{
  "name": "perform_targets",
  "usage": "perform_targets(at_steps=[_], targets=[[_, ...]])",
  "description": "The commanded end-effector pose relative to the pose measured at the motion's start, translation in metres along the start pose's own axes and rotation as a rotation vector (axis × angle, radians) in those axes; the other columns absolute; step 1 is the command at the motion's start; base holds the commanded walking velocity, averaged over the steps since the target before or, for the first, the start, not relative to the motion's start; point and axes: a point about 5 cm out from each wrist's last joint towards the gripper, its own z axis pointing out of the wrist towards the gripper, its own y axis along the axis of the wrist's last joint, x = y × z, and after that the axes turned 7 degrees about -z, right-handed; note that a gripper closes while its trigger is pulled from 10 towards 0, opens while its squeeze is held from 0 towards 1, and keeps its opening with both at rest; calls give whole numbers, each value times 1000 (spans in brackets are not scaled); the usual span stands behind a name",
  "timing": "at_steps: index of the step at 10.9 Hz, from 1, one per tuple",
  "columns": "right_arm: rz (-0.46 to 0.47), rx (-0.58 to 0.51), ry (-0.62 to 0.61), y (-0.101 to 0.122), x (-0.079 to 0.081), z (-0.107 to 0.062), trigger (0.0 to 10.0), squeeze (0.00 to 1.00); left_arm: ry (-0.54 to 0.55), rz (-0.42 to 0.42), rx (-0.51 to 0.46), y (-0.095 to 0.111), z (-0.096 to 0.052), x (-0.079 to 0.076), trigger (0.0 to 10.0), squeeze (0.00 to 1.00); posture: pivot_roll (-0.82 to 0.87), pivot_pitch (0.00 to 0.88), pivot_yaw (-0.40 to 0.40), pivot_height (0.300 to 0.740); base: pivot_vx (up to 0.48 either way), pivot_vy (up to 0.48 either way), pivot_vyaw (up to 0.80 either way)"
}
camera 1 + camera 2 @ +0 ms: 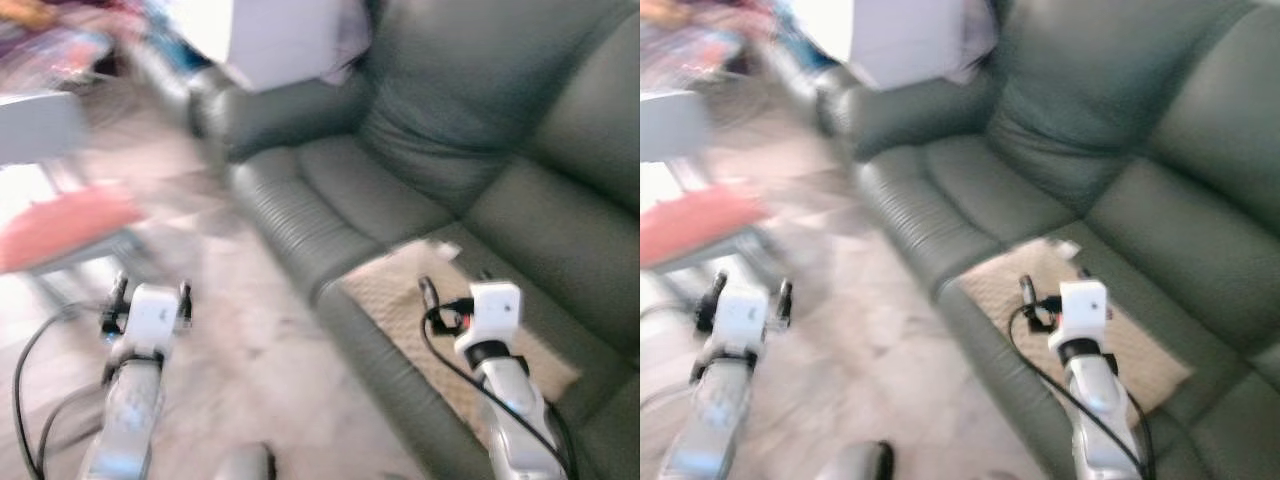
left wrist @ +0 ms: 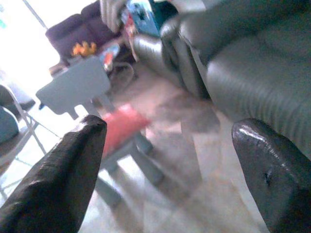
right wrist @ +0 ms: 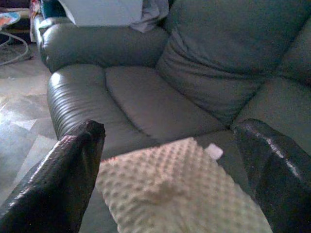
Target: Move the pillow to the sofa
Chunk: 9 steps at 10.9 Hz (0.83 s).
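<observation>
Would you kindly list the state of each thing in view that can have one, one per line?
Beige, bumpy-textured pillow: lying flat on the sofa seat, not gripped.
Dark green leather sofa: bearing the pillow on one seat.
Right pincer: open, hovering over the pillow.
Left pincer: open, holding nothing, above the floor.
Red-cushioned chair: upright on the floor, beside the sofa.

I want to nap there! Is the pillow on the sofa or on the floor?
On the sofa. The pillow lies flat on the sofa seat, just beyond the open right gripper.
</observation>
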Motion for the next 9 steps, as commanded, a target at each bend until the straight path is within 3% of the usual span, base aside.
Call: perform_targets(at_steps=[1,4,5,6,7,9], targets=[[7,-6,-27,2,-4,0,10000,0,-13,-1,-36,9,4,-1,10000,0,3,98,-16,740,0,0,0],[59,29,-58,2,2,-1,10000,0,-15,-16,-87,28,2,-1,10000,0,19,137,-10,740,0,0,0],[11,41,-63,1,2,-12,10000,0,-29,-10,-73,25,-16,0,10000,0,11,162,-8,740,0,0,0],[91,52,-32,-2,8,-17,10000,0,-63,3,-46,16,-24,-1,10000,0,8,160,-13,740,0,0,0],[1,50,-60,-10,12,-23,10000,0,-104,53,-28,6,-26,-2,10000,0,13,163,11,740,0,0,0],[26,78,-77,-11,-4,-20,10000,0,-84,69,-50,20,-18,9,10000,0,27,152,-3,740,0,0,0]])
